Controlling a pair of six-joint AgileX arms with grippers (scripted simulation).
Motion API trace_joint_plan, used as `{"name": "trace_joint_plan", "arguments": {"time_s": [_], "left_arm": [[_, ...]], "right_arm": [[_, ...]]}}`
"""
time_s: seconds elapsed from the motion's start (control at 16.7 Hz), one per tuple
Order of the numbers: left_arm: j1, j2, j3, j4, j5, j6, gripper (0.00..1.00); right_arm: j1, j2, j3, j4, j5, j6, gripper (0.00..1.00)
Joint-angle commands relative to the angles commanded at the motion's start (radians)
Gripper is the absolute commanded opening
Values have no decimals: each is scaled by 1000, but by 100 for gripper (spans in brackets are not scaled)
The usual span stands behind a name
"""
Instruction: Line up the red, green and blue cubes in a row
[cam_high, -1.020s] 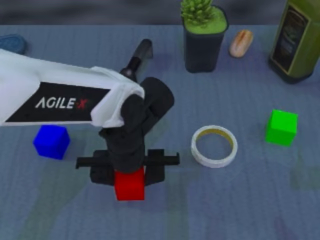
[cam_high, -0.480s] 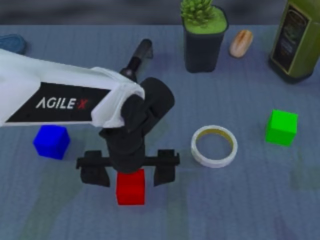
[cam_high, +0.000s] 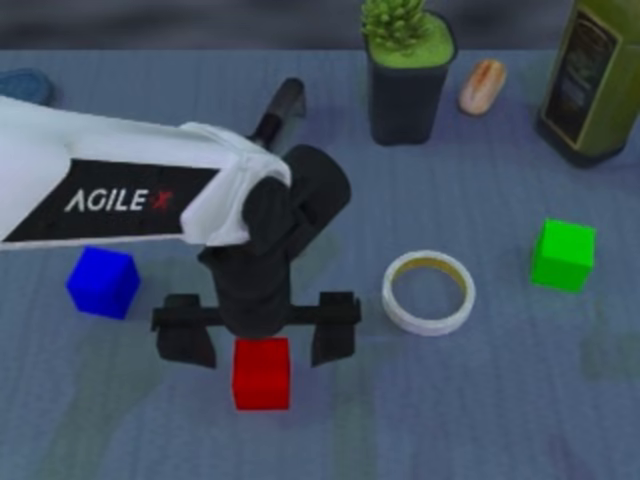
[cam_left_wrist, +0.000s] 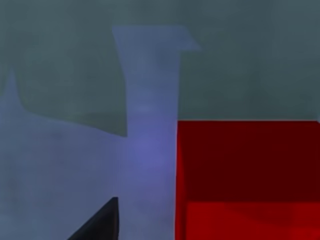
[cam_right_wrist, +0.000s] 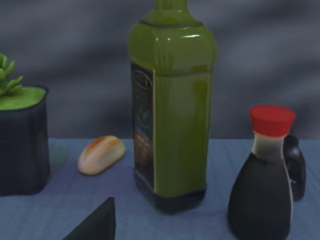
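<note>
The red cube (cam_high: 261, 375) rests on the table in front of centre, and it fills the lower right of the left wrist view (cam_left_wrist: 247, 175). My left gripper (cam_high: 261, 348) hovers over its far edge, open, with a finger on either side and clear of the cube. One dark fingertip (cam_left_wrist: 102, 222) shows beside the cube. The blue cube (cam_high: 102, 283) sits at the left, under my left arm's edge. The green cube (cam_high: 563, 255) sits at the right. My right arm is outside the top view; its wrist view shows one dark fingertip (cam_right_wrist: 100, 220) set wide to the side.
A white tape ring (cam_high: 428, 292) lies between the red and green cubes. Along the back stand a potted plant (cam_high: 408, 70), a bread roll (cam_high: 482, 85) and a green bottle (cam_high: 595, 80). A soy sauce bottle (cam_right_wrist: 262, 175) stands beside the green bottle.
My left gripper opened and let go of the red cube, which now sits on the table. The gripper then drew slightly back from the cube.
</note>
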Motion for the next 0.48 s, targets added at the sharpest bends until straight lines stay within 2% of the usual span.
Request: {"name": "trace_joint_plan", "arguments": {"time_s": [0.3,0.48], "left_arm": [[12,-77,99,-190,0,-4,100],[15,-97,118,-218,0,-4,100]], "right_arm": [[0,0,0,0,0,0,100],[0,0,0,0,0,0,100]]}}
